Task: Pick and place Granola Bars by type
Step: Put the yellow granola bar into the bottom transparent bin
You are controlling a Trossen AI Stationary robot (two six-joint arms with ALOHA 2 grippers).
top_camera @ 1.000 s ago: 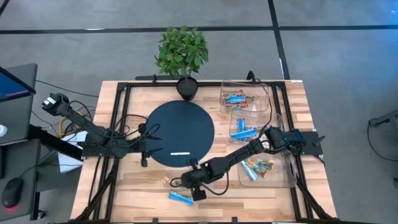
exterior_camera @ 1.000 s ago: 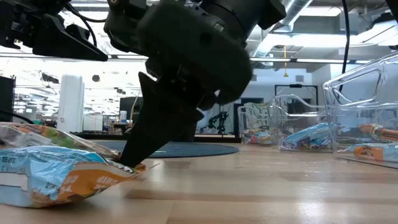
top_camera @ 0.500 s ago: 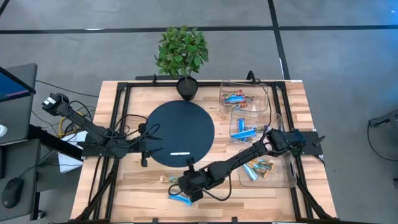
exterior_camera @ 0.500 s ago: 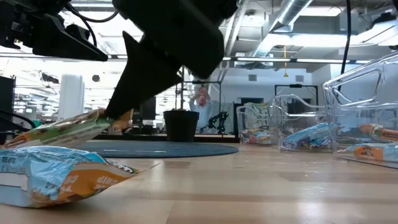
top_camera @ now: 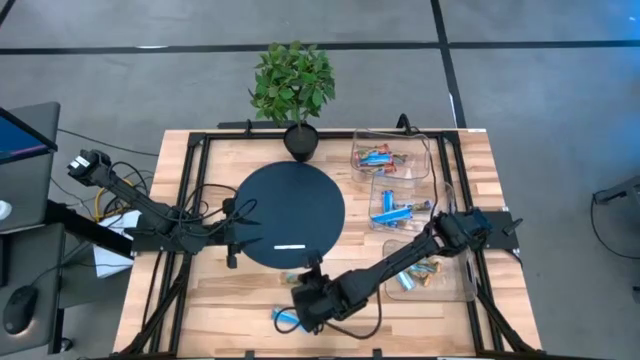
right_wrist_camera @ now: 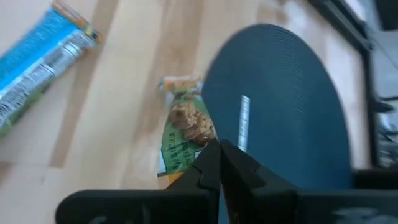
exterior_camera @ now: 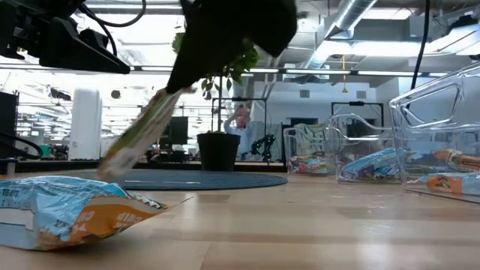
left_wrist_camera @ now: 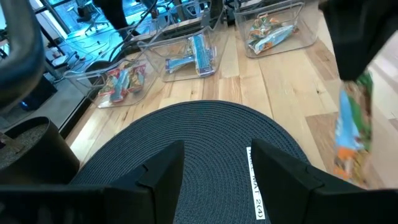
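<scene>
My right gripper [right_wrist_camera: 217,163] is shut on a green-yellow-brown granola bar [right_wrist_camera: 184,134] and hovers over the table's near middle [top_camera: 305,298], just past the mat's near edge. The low view shows this bar [exterior_camera: 139,139] in the air. A bright blue bar [top_camera: 288,319] lies flat on the wood close by, large in the low view [exterior_camera: 67,214]. My left gripper [left_wrist_camera: 217,171] is open and waits at the round dark mat's left edge [top_camera: 232,238]. Other bars lie in three clear bins on the right. My right gripper pinches the green bar by one end [right_wrist_camera: 186,163] between its two fingertips, coming from above at a slant. The bar is lifted clear of the table and hangs tilted below the fingers, with its free end [exterior_camera: 112,163] lowest.
A round dark mat [top_camera: 292,212] with a thin white strip [top_camera: 290,245] fills the table's middle. A potted plant [top_camera: 295,90] stands at the far edge. Clear bins [top_camera: 392,158], [top_camera: 402,206], [top_camera: 432,272] line the right side. Bare wood lies along the near edge.
My right gripper has risen from the table with the green bar. A second ago the bar lay flat behind the blue bar; half a second ago one end was up; now the whole bar hangs clear and slanted. The blue bar has stayed put.
</scene>
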